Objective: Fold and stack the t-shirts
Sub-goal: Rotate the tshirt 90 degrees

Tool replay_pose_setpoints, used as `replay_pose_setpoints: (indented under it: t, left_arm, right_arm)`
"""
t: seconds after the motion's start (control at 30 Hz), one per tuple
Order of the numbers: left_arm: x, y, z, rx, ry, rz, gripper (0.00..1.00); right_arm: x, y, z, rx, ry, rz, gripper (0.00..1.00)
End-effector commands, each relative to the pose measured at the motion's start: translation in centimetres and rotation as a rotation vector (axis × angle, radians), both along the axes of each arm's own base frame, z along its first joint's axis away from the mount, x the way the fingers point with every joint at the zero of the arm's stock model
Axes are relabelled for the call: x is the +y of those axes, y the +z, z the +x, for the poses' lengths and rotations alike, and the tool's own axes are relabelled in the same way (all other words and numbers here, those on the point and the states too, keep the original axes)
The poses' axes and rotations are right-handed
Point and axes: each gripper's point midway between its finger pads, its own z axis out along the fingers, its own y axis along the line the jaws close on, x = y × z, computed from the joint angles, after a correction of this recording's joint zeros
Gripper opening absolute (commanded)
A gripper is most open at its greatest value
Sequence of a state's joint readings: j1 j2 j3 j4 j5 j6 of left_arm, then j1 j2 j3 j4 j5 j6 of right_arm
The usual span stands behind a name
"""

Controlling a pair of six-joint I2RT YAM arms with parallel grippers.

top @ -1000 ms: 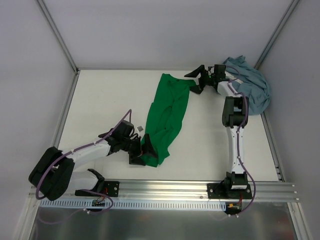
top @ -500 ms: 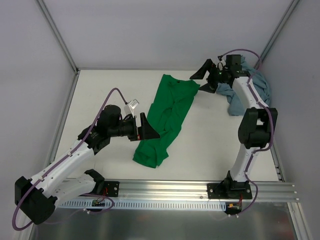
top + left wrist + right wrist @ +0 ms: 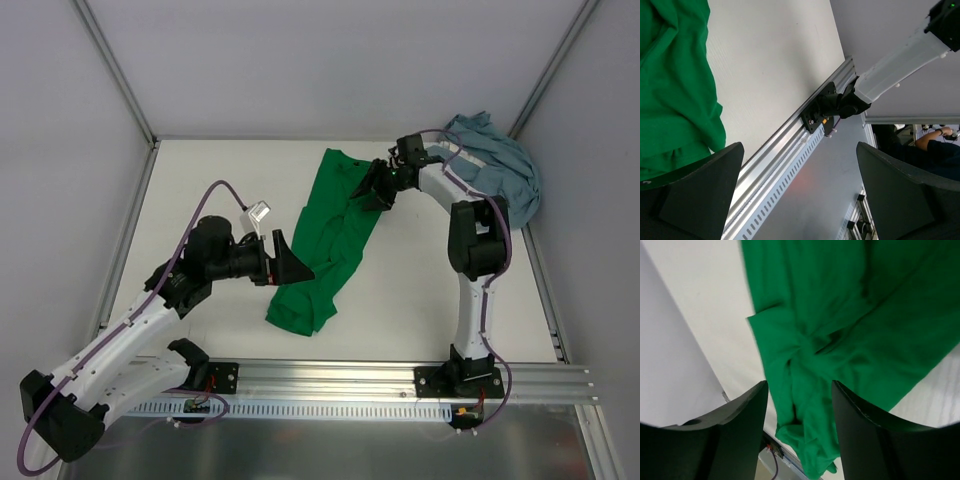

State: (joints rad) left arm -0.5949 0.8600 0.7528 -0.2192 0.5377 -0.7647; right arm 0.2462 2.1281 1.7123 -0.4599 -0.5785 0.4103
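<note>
On the white worktop (image 3: 200, 190) lie two t-shirts, one of each colour. The green t-shirt (image 3: 330, 240) stretches as a long rumpled strip from the middle of the far edge towards the near edge, creased and bunched along its length. The blue-grey t-shirt (image 3: 505, 175) sits heaped in the far right corner, well apart from the green one.

Two arms reach in, each with one gripper. The left gripper (image 3: 288, 262) hangs at the strip's left side, its jaws spread wide with nothing between them. The right gripper (image 3: 378, 187) hovers over the strip's far right part, jaws also apart, with green cloth below them but not pinched. The right arm's forearm crosses the left side of the blue-grey heap and hides part of it. One slotted aluminium rail (image 3: 330, 372) runs along the near edge.
</note>
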Motion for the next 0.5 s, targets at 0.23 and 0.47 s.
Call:
replay_pose_setpoints:
  t: [0.23,0.47]
  left_arm:
    - [0.2,-1.2,-0.3,-0.028,-0.03,0.032,0.99]
    - [-0.2,-2.3,-0.2,-0.008,-0.059,0.043,0.99]
  right_arm:
    - [-0.7,-0.3,3.6,-0.024,-0.095,-0.062,0.53]
    - [-0.8,-0.4,4.7,-0.034,-0.106,-0.069,0.52]
